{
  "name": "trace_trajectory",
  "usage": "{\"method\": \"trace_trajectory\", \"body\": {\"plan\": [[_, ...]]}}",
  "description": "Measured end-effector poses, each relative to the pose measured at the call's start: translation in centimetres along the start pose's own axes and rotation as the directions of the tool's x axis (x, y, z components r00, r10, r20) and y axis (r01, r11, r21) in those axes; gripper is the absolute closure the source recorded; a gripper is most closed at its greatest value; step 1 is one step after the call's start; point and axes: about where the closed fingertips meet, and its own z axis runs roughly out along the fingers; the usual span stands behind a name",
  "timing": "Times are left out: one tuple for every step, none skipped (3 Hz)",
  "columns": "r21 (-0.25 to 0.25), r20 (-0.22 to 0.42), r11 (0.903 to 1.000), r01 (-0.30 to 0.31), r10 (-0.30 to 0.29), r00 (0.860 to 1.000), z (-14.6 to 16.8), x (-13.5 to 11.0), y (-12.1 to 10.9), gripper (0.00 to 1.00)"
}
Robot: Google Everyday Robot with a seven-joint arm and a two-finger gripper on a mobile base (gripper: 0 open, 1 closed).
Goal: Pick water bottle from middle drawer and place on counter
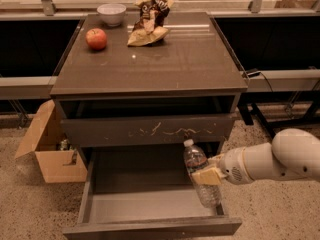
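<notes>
My gripper (206,174) reaches in from the right on a white arm and is shut on the water bottle (199,176), a clear plastic bottle with a white cap. The bottle is tilted, cap up and to the left, held above the right side of the open middle drawer (140,204). The drawer's grey floor is bare below it. The glossy counter (175,64) lies above, with the scratched drawer front (150,130) between.
On the counter stand a red apple (96,38), a white bowl (111,13) and a crumpled snack bag (148,21). An open cardboard box (50,151) sits on the floor left of the cabinet. Cables and a frame leg are at the right.
</notes>
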Motion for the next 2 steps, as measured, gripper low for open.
{"method": "trace_trajectory", "body": {"plan": [[0.028,0.006,0.999,0.034,-0.034,0.999,-1.39,-0.97,0.67,1.0],[0.028,0.006,0.999,0.035,-0.035,0.999,-1.41,-1.0,0.67,1.0]]}}
